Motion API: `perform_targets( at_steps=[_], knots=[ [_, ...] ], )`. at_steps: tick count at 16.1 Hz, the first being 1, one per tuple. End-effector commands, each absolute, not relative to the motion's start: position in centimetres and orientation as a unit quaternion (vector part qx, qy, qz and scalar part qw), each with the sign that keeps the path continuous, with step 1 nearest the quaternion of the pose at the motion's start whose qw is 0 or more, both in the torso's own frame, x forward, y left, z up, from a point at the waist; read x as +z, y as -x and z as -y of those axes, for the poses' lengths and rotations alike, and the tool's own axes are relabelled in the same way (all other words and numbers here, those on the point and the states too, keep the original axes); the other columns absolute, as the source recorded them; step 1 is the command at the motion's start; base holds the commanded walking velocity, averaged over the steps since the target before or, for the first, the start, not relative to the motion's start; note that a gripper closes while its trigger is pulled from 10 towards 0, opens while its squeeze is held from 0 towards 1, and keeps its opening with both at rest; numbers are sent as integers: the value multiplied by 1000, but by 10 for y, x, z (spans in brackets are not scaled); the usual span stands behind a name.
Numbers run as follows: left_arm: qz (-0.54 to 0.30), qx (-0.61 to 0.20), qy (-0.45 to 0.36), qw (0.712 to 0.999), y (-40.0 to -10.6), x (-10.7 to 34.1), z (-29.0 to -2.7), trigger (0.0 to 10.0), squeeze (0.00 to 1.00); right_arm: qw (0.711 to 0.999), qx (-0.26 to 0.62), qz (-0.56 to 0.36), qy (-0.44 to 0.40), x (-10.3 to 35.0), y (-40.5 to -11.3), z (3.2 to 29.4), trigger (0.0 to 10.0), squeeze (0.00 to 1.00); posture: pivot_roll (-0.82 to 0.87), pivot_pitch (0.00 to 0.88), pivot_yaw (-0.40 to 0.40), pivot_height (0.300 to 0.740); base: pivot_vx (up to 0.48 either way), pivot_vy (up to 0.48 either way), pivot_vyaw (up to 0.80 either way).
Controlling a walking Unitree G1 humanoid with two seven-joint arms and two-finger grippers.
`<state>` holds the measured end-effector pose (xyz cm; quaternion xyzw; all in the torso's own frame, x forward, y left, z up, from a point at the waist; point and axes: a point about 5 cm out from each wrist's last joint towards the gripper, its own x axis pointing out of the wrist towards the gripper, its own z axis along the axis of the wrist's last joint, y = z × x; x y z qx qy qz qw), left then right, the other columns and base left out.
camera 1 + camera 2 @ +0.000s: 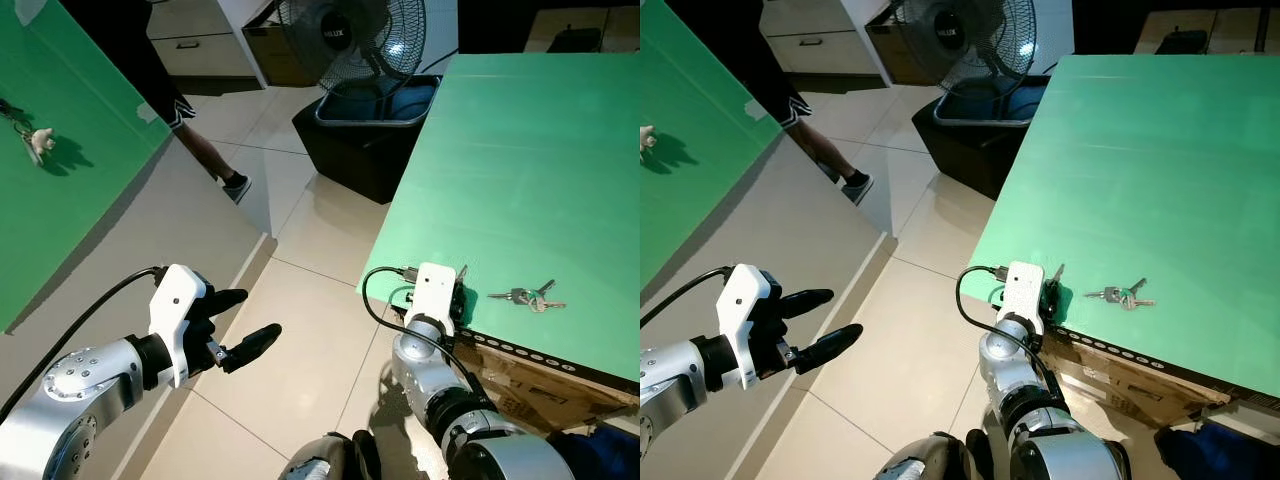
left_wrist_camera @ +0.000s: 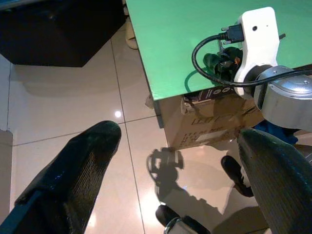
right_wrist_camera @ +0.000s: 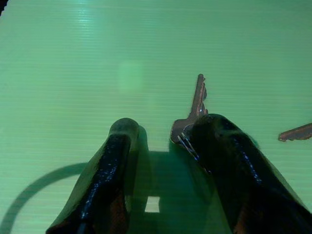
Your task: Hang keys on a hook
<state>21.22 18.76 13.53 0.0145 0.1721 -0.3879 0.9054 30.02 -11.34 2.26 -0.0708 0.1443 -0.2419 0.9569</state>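
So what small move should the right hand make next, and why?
Probably slide the right hand to its right, toward the keys: its fingers stand open at the table edge with a key between them, against the right finger, and the bunch lies just off to that side.

Bright, sharp indoor light throws glare on the floor tiles and soft shadows beneath the arms.

keys on green table | right gripper beside | left gripper over floor
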Motion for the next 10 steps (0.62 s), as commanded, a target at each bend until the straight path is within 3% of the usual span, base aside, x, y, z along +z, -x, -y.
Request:
perform_targets(
  at_steps=[1, 10],
  knots=[
    [-181, -380, -23, 907, -210, 138, -196, 10000, 0, 960, -223, -160, 61, 15, -291, 96, 0, 0, 109, 216, 400, 727, 0, 0, 0],
    [-179, -384, -23, 906, -213, 137, -194, 10000, 0, 973, -207, -91, 50, 39, -300, 74, 0, 0, 95, 218, 400, 727, 0, 0, 0]
  ],
)
